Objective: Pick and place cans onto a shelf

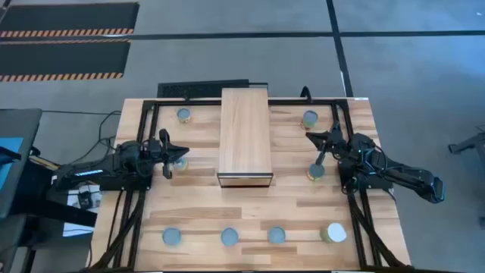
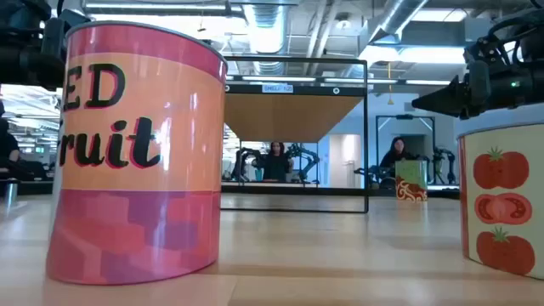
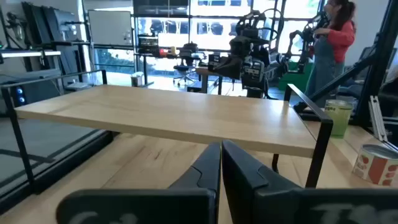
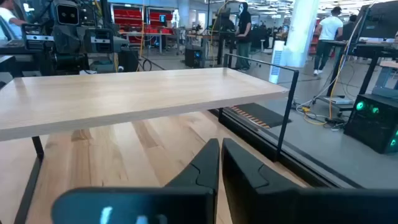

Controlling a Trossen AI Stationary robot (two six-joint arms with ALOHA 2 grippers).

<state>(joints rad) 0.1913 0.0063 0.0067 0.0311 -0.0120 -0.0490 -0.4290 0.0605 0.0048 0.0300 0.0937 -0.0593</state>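
Observation:
The light-wood shelf (image 1: 245, 136) stands on dark legs at the middle of the table. It also shows in the left wrist view (image 3: 174, 115) and the right wrist view (image 4: 143, 93). My left gripper (image 1: 180, 151) (image 3: 221, 165) is shut and empty, held up on the shelf's left side, beside a can (image 1: 179, 161). My right gripper (image 1: 309, 137) (image 4: 221, 162) is slightly open and empty on the shelf's right side, near a can (image 1: 316, 173). Two cans (image 1: 183, 115) (image 1: 309, 119) stand at the far side. Several more stand along the near edge, one of them white-topped (image 1: 334, 233).
A black metal frame (image 1: 151, 106) runs around the tabletop. In the low view a pink-orange fruit can (image 2: 136, 153) and a tomato can (image 2: 506, 204) stand close to the camera. A green can (image 3: 339, 118) and a red-and-white can (image 3: 376, 165) show past the shelf. People stand in the room behind.

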